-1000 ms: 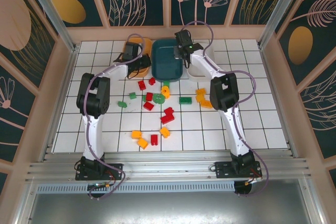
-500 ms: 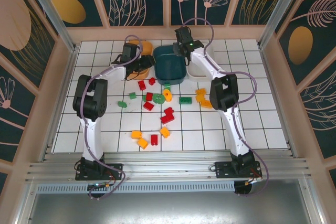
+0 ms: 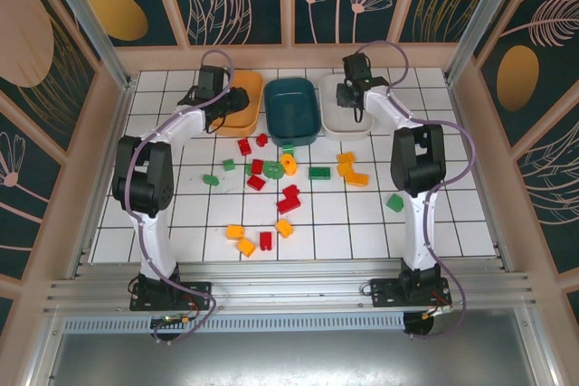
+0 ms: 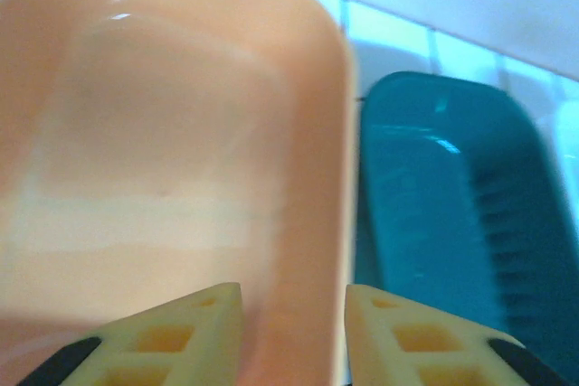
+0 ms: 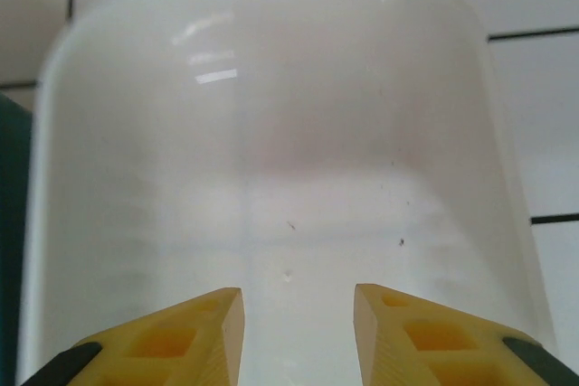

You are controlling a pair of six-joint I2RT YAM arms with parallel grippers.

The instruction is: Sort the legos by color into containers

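Gripper [image 5: 297, 318] now over white tray [image 5: 271, 133]

You see a glossy orange plastic tray [image 4: 154, 133], a shiny dark teal plastic tray [image 4: 443, 214] and a glossy white plastic tray [image 5: 271, 133], on smooth white tiles [image 3: 452, 223]

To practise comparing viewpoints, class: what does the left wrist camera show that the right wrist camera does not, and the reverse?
Left wrist's own: the orange tray, bare inside where seen, ahead of the left gripper.
Right wrist's own: a broad view of the white tray, also bare, ahead of the right gripper.
Both: the teal tray, broad in the left view and a sliver at the right view's left edge, white tiles, and open jaws holding nothing.
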